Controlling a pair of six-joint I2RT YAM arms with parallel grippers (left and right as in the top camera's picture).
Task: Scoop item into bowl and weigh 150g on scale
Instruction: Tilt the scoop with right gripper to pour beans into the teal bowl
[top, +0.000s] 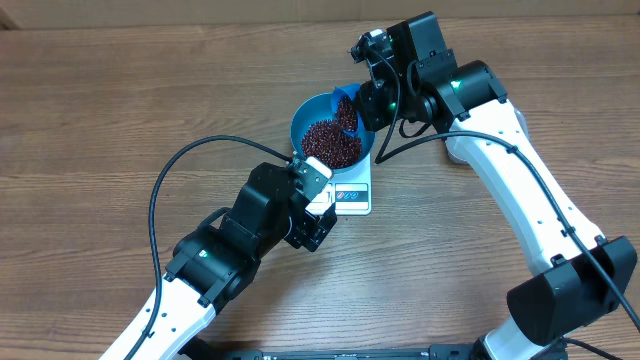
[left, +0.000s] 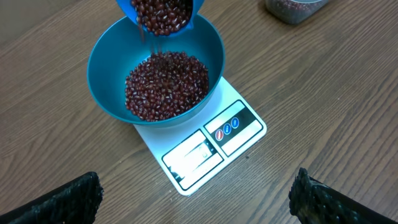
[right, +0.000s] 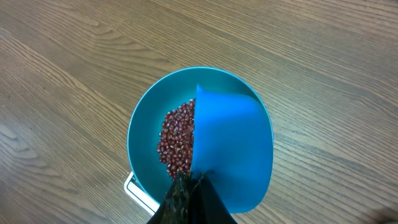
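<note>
Beans (left: 166, 84) lie heaped in the bowl (left: 102, 62) on the scale (left: 205, 155), its printed marks too small to read, with more falling from the scoop (right: 233, 143) tilted over the bowl's 12 o'clock rim in the left wrist view and pinched by the right gripper (right: 186, 190), while the left gripper (left: 199, 199) is spread wide at 6 o'clock.

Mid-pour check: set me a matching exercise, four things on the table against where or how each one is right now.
Things:
1. scoop
2. bowl
3. scale
4. left hand

States:
A. open, holding nothing
B. flat on the table, under the bowl
C. tilted, beans falling from it
D. sitting on the scale

Pairs: 1-C, 2-D, 3-B, 4-A
</note>
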